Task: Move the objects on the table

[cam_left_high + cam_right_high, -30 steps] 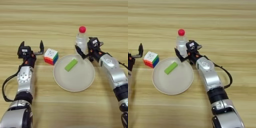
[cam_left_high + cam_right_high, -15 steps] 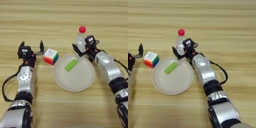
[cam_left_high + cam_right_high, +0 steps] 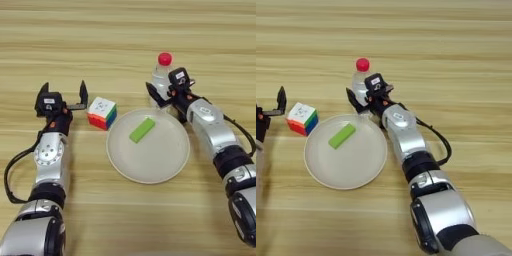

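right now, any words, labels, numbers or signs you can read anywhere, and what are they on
None can be read.
Small white sticker on the left gripper: too small to read.
Small white sticker on the right gripper: too small to read.
Puzzle cube: faint mark on its white face, not legible.
Clear bottle, green block, plate: no label or print visible.

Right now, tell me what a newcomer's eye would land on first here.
The round beige plate at the table's middle, with a flat green block lying on it. Just beyond its far right rim, the right pincer sits at a clear bottle with a red cap. Left of the plate, a multicoloured puzzle cube sits beside the open left pincer.
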Motion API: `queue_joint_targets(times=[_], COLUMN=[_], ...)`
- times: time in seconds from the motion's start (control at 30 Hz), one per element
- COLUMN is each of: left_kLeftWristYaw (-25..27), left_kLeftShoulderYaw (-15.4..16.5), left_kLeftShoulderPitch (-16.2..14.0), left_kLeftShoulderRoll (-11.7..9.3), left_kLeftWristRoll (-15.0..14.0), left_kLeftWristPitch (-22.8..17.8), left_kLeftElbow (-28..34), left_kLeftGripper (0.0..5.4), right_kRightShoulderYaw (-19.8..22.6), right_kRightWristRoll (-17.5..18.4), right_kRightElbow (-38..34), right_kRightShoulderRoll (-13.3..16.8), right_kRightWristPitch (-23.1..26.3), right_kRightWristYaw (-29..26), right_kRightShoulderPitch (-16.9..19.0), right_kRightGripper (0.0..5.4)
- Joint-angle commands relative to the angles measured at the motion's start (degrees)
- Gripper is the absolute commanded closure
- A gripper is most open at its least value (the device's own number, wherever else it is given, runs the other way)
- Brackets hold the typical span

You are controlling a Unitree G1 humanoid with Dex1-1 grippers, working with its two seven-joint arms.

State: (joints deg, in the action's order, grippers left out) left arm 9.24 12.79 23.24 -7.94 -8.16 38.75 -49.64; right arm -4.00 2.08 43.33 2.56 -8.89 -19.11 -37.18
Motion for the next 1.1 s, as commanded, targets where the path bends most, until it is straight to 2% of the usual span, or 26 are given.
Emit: queue_joint_targets(times=[0.03, 0.17, 0.3, 0.57, 0.73, 0.9, 1.0, 1.1], left_kLeftWristYaw=[0.0, -0.1, -0.2, -0.3, -0.4, -0.5, -0.4, -0.3], left_kLeftShoulderYaw=[0.1, 0.1, 0.1, 0.1, 0.1, 0.0, 0.0, 0.1], left_kLeftShoulderPitch=[0.7, 0.7, 0.7, 0.7, 0.8, 0.7, 0.7, 0.7], left_kLeftShoulderRoll=[-0.2, -0.2, -0.2, -0.2, -0.2, 0.0, 0.1, 0.0], left_kLeftWristRoll=[0.0, 0.0, 0.1, 0.1, 0.2, 0.2, 0.1, 0.0], left_kLeftWristPitch=[0.5, 0.5, 0.5, 0.6, 0.7, 0.8, 0.8, 0.8], left_kLeftElbow=[-0.1, 0.0, -0.1, -0.1, -0.2, 0.0, 0.0, 0.0], left_kLeftGripper=[0.0, 0.0, 0.0, 0.0, 0.0, 0.0, 0.0, 0.0], right_kRightShoulderYaw=[0.9, 1.1, 1.3, 2.5, 4.3, 7.5, 9.6, 10.8], right_kRightWristRoll=[-0.2, -0.3, -0.4, 0.9, 2.0, 1.6, 2.3, 2.9], right_kRightElbow=[2.2, 2.6, 2.4, -9.4, -21.1, -32.2, -35.3, -36.7], right_kRightShoulderRoll=[0.1, 0.0, 0.0, 1.2, 2.7, 6.3, 7.5, 7.9], right_kRightWristPitch=[-1.0, -1.5, -1.9, 0.3, 5.0, 8.6, 9.8, 10.9], right_kRightWristYaw=[0.6, 0.8, 1.1, 1.6, 2.5, 4.8, 5.7, 6.3], right_kRightShoulderPitch=[-1.8, -1.9, -1.8, 0.3, 3.8, 11.3, 15.1, 17.1], right_kRightGripper=[1.46, 1.98, 2.17, 2.17, 2.17, 2.22, 2.22, 2.22])
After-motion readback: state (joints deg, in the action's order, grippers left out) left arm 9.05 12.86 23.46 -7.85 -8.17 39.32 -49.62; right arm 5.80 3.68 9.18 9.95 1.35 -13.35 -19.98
